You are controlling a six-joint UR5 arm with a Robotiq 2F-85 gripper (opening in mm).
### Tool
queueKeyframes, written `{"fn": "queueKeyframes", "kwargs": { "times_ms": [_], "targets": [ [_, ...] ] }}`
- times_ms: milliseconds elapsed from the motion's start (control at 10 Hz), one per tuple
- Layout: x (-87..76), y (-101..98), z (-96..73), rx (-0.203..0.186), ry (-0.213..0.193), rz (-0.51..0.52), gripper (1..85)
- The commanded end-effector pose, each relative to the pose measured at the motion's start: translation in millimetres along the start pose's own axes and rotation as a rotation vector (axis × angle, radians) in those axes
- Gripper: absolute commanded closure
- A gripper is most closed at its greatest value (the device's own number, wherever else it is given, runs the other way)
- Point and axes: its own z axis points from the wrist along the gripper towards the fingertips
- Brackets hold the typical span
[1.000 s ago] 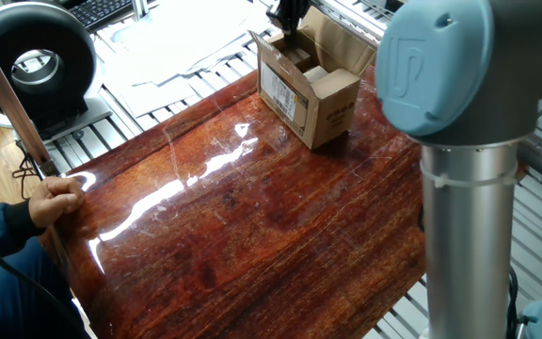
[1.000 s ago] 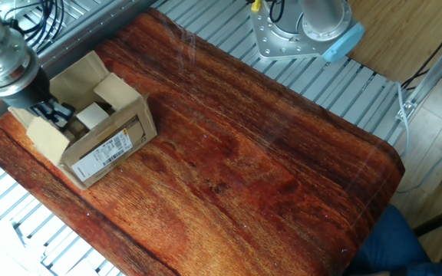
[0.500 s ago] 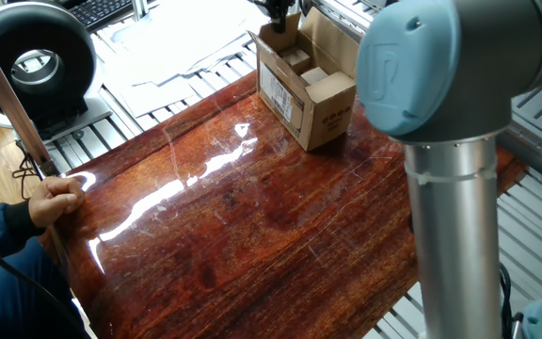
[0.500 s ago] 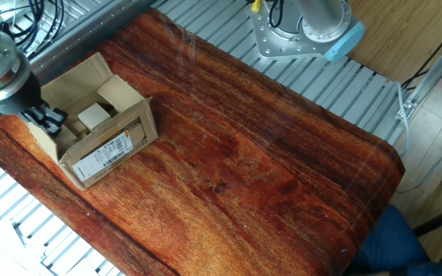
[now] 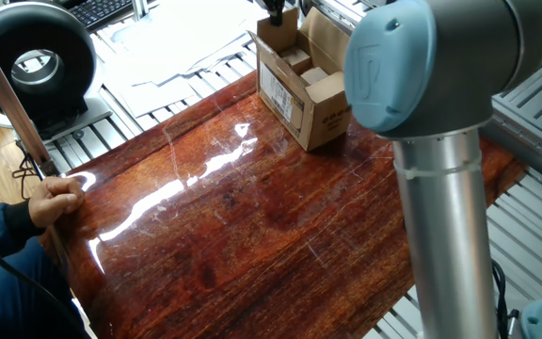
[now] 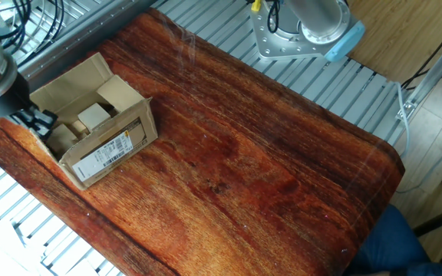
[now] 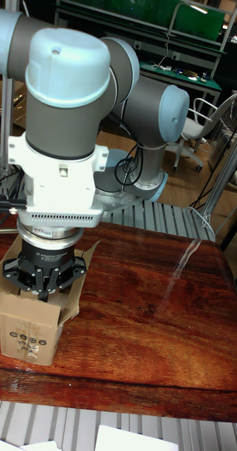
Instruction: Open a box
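Observation:
The box (image 5: 310,102) is a small brown carton at the far end of the wooden table (image 5: 252,217), white label facing the near side. Its top stands open, with flaps folded outward and small cardboard pieces (image 6: 92,116) inside. In the other fixed view the box (image 6: 107,142) lies at the table's left corner. My gripper (image 6: 38,121) hangs over the box's left rim, its dark fingers close together against the left flap, which it mostly hides. In the tall view the gripper (image 7: 42,292) points straight down onto the box (image 7: 27,331).
My arm's upper link (image 5: 431,141) fills the right of one fixed view. A person's hand (image 5: 55,200) holds a rod at the table's left edge. A black round device (image 5: 36,61) and papers lie beyond the table. The robot base (image 6: 298,31) sits behind the far edge.
The gripper has moved outward from inside the box toward its left rim, bending the left flap further out. The box has stayed put.

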Motion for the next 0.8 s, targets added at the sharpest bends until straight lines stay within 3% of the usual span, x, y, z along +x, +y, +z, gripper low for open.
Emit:
{"fn": "queueKeyframes", "kwargs": {
  "times_ms": [0, 700],
  "targets": [
    [-11.3, -1.7, 6.7, -0.006, -0.012, -0.008, 84.7],
    [-30.9, -1.2, 19.9, -0.006, -0.025, -0.007, 84.7]
  ]
}}
